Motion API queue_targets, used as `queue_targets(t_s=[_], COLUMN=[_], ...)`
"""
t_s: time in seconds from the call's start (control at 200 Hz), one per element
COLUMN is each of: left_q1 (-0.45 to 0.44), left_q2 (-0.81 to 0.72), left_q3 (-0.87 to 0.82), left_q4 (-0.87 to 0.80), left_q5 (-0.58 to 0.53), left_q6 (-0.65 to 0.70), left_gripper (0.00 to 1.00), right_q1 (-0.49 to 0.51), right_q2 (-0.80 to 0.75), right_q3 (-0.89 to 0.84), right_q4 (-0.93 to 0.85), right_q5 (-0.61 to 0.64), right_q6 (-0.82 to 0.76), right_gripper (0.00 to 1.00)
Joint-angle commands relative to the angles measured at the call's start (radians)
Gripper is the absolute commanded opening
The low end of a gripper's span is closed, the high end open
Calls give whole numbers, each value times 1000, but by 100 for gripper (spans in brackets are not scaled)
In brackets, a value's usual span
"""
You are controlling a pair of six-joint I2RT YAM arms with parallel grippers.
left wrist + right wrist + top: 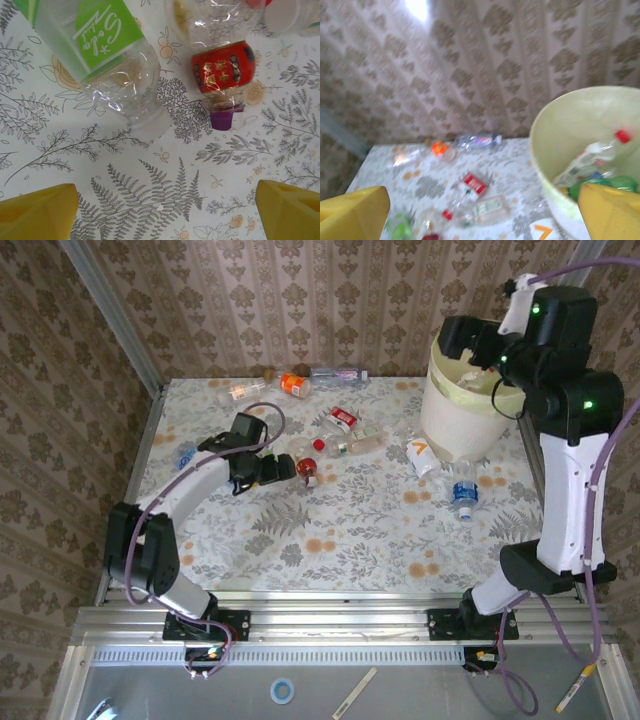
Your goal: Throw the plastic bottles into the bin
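The left gripper point(290, 469) is held spread apart just left of a red-labelled bottle point(223, 70). The right gripper point(486, 356) is held apart, empty, above the bin point(455, 425).

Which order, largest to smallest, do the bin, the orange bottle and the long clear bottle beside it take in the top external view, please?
1. The bin, by far the largest.
2. The long clear bottle at the far edge.
3. The orange bottle, clearly shorter.
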Motion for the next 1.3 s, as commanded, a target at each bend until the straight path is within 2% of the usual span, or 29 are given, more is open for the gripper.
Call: queue_targets(t_s=[0.0,0.21,0.385,0.655,0.97,1.295], left_q1=[7,6,6,7,11,14], left_q2=[46,136,207,296,336,254], left_q3=[47,77,104,131,141,67], left_q4=[-38,-28,-21,-19,-44,-29], left_q5=[-11,-15,-10,-42,-67,-43], left_q6=[-25,-34,-37,-11,33,85], left_gripper=[89,84,80,73,49,23], right_q1=[72,164,173,174,175,175], right_q2=[-24,-100,-158,-203,-222,-237], right_q3=[-72,-220,-332,-390,-423,-458], right_q4=[-37,-7,34,49,64,56], right_q5=[-50,-43,-36,-40,-31,-22], right_q6=[-24,-16,9,13,3,7], right_gripper=[99,100,100,100,100,100])
